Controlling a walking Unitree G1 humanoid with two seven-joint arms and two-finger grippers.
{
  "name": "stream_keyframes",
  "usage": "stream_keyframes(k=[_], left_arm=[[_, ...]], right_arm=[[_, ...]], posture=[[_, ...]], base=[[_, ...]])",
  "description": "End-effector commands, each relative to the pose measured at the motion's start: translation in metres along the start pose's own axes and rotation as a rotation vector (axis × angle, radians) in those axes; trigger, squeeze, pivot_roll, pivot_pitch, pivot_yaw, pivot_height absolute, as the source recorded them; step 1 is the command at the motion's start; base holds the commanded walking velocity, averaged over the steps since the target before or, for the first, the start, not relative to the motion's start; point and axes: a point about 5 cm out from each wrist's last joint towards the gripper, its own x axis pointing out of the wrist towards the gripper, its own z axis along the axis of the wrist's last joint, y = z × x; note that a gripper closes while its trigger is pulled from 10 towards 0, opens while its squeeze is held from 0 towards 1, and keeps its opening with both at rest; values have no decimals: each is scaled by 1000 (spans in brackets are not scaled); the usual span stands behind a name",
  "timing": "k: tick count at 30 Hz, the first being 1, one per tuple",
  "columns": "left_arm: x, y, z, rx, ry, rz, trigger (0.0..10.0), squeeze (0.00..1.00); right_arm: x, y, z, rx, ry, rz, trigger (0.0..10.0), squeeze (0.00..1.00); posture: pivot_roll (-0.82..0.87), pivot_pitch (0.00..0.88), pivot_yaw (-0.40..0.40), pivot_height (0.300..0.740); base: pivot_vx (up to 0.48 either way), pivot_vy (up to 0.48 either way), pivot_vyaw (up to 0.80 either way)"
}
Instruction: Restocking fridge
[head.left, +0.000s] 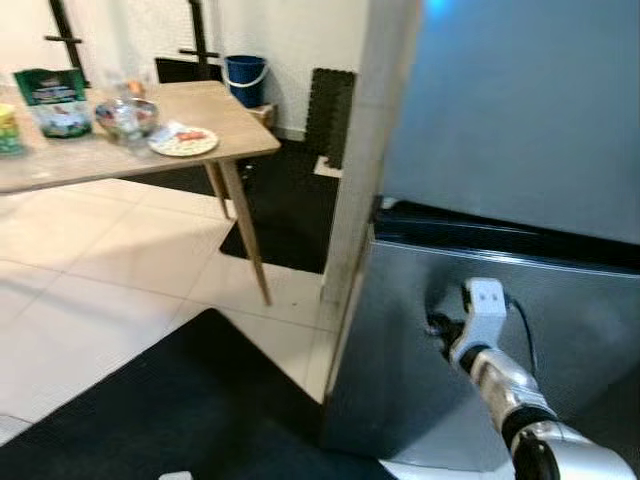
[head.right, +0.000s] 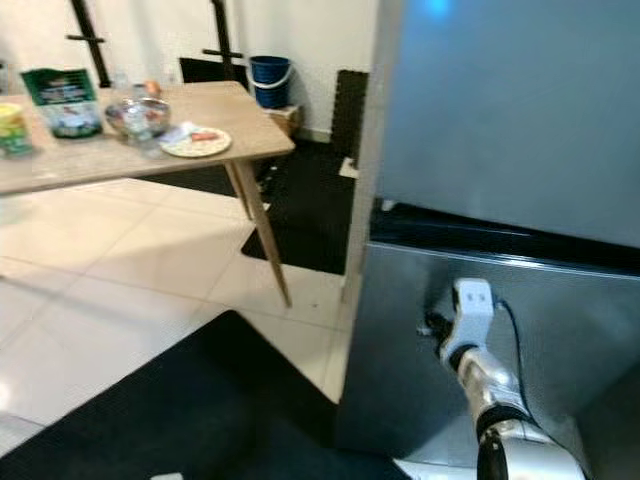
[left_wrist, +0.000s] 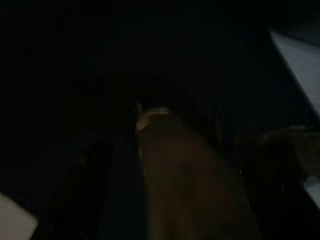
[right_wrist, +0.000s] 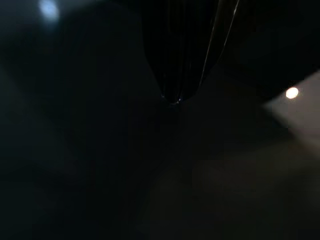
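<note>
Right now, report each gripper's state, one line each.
Left gripper: cannot be told; its wrist view is too dark.
Right gripper: against the lower fridge door, fingers hidden; open or shut cannot be told.

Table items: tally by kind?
On the table:
Green-label bags: 1
Bowls: 1
Plates: 1
Green and yellow containers: 1
Total: 4, counting what can be made out; small blurred bits behind the bowl are left out.

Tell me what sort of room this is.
Probably a home kitchen or dining area: a steel fridge stands at the right, a wooden table holds a plate, a bowl and food packs, and the floor is tiled.
</note>
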Motion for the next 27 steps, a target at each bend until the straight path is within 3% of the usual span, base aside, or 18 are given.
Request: stream_keyframes(k=[1,4,8,18,22,26,27], left_arm=[[-2,0,-11,-2,45,2,10000,0],[-2,0,-11,-2,45,2,10000,0],[-2,0,-12,-38,42,11,10000,0],[-2,-1,-12,-33,46,1,10000,0],[-1,-1,-12,-32,48,-2,10000,0],[-1,-3,-13,-12,60,-8,10000,0],[-1,-3,-13,-12,60,-8,10000,0]], right_arm=[[-1,-3,5,-9,-21,-9,10000,0],[0,-3,5,-8,-23,-8,10000,0],[0,-3,6,-9,-26,-7,10000,0],[-1,-3,3,-14,-13,-9,10000,0],[-4,-1,-13,-31,84,18,10000,0],[-22,14,-65,-133,339,197,10000,0],[-22,14,-65,-133,339,197,10000,0]], posture=[[-69,0,-43,740],[-68,0,-42,740],[-68,0,-42,740],[-70,0,-42,740],[-68,0,-44,740],[-68,0,-44,740],[-68,0,-44,740]], base=[[341,0,0],[346,0,0],[0,0,0],[0,0,0],[0,0,0],[0,0,0],[0,0,0]])
